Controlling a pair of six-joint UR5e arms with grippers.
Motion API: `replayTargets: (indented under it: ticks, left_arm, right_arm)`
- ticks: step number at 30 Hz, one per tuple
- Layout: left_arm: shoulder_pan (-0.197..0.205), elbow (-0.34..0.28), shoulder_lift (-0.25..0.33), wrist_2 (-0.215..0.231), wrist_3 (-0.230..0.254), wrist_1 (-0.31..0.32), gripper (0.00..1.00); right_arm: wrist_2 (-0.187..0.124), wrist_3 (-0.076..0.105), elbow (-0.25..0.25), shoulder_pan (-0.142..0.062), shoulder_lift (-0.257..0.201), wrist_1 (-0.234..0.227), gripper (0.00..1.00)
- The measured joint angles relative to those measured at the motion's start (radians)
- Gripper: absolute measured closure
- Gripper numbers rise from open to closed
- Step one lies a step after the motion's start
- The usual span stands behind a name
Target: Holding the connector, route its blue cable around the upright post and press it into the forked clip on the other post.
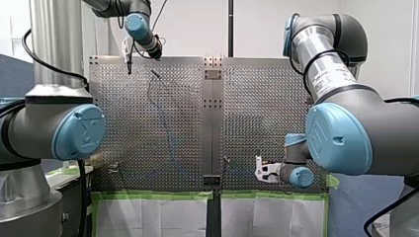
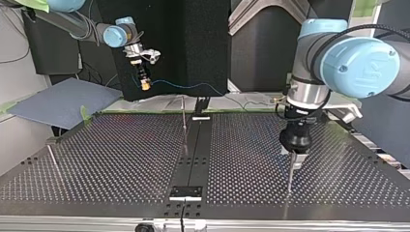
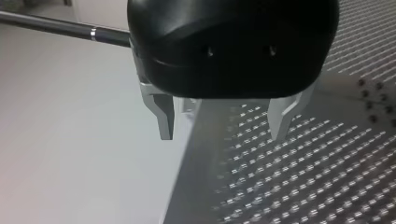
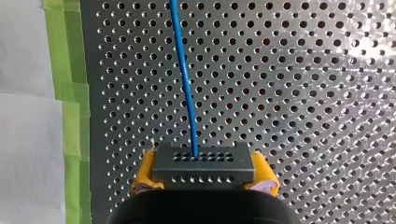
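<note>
Connector (image 4: pixel 204 161) clamped in right gripper (image 4: pixel 204 173), left gripper (image 3: pixel 219 125) open: routing apparently pending, blue cable (image 4: pixel 184 79) next needing sweep around upright post (image 2: pixel 184 123).

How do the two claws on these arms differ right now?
My left gripper has bare metal fingers; my right gripper has yellow pads. The left is open and empty; the right is shut on the connector trailing a blue cable. Both have two fingers.

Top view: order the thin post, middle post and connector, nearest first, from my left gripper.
1. Thin post, directly below the left gripper, view's right.
2. Middle post, by the centre strip.
3. Connector, upper left, in the right gripper.
</note>
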Motion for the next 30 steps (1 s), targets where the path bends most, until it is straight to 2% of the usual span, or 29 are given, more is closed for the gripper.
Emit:
replayTargets:
  ticks: [21, 26, 30]
  left_arm:
    - [-0.007, 0.000, -0.002, -0.003, 0.001, -0.184, 0.01]
    - [-0.008, 0.000, -0.002, -0.009, 0.000, -0.204, 0.01]
    - [-0.008, 0.000, -0.002, -0.033, 0.000, -0.218, 0.01]
  right_arm:
    - [0.000, 0.000, 0.000, 0.000, 0.001, 0.001, 1.00]
    - [0.000, 0.000, 0.000, 0.001, 0.001, 0.002, 1.00]
    - [0.000, 0.000, 0.000, 0.003, 0.001, 0.003, 1.00]
